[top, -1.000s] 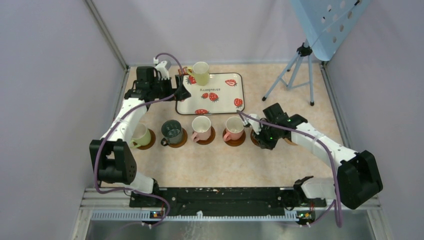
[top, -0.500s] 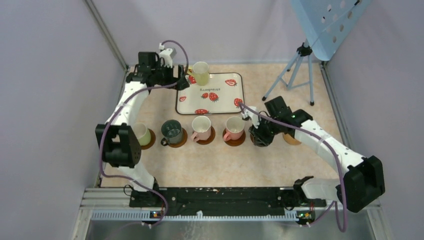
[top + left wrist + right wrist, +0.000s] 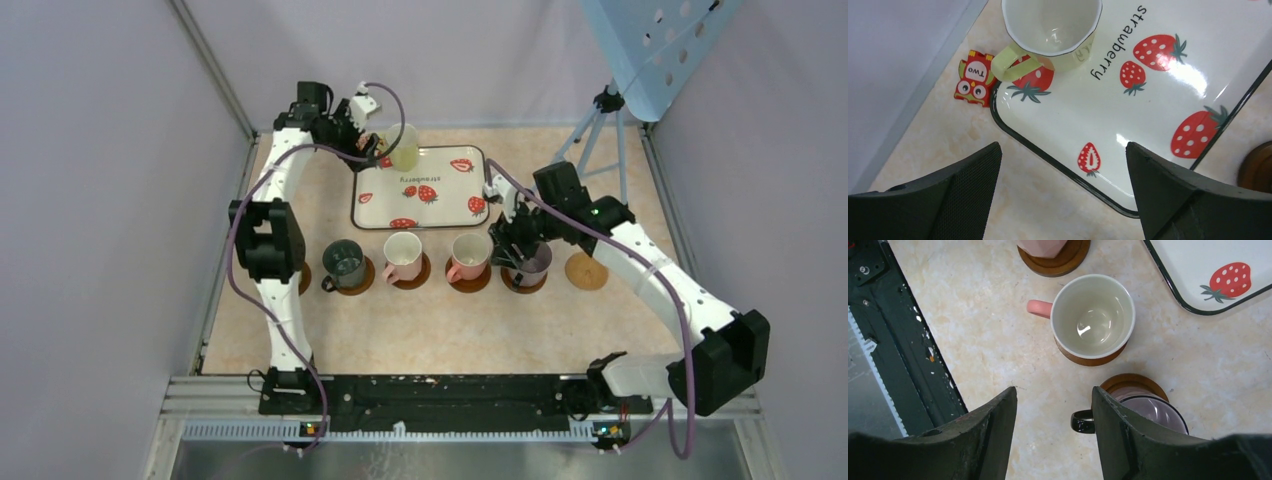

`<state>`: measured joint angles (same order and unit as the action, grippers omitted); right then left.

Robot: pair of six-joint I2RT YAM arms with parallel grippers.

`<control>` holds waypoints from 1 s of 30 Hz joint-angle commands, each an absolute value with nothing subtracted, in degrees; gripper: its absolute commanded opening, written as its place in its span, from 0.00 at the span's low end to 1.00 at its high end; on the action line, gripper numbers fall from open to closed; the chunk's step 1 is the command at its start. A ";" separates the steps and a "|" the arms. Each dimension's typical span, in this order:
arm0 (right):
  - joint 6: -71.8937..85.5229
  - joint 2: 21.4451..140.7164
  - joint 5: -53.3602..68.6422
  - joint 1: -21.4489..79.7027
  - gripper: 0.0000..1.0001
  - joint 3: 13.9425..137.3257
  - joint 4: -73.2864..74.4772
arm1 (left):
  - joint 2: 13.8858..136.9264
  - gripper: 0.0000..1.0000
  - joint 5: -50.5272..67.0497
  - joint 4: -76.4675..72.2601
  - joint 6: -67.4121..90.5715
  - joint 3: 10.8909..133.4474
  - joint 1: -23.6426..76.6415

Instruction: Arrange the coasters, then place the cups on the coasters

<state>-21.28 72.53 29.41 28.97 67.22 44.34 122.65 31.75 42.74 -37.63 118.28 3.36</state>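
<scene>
A yellow-green cup (image 3: 1050,25) stands on the back left corner of the strawberry tray (image 3: 1153,107). My left gripper (image 3: 1062,147) hovers open just short of it, over the tray's edge (image 3: 378,150). In a row nearer me, a dark grey cup (image 3: 344,264), two pink cups (image 3: 402,255) (image 3: 467,254) and a purple cup (image 3: 534,264) each stand on a coaster. My right gripper (image 3: 1053,392) is open above the purple cup (image 3: 1154,412), empty, with the cup's dark handle (image 3: 1082,421) beside one finger. One coaster (image 3: 586,270) at the right end is bare.
A red owl tag (image 3: 973,77) lies on the table by the tray's corner. A tripod (image 3: 595,150) stands at the back right. My left arm's upper link (image 3: 265,240) covers the left end of the row. A black rail (image 3: 893,340) runs along the near edge.
My right gripper has opened, let go of the purple cup on its coaster, and risen. My left arm has swung back toward the yellow-green cup.
</scene>
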 commanded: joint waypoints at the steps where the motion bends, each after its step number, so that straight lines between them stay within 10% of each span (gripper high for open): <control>1: -19.34 74.09 30.50 27.06 0.57 71.04 43.57 | 125.32 0.99 39.07 41.50 -54.65 122.83 1.71; 30: -19.16 76.16 27.07 24.66 0.61 69.73 43.31 | 141.44 0.97 47.11 25.66 -63.75 130.89 1.57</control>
<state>-19.38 75.68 27.16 25.23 68.79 44.27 140.86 45.12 26.98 -61.28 128.70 -0.05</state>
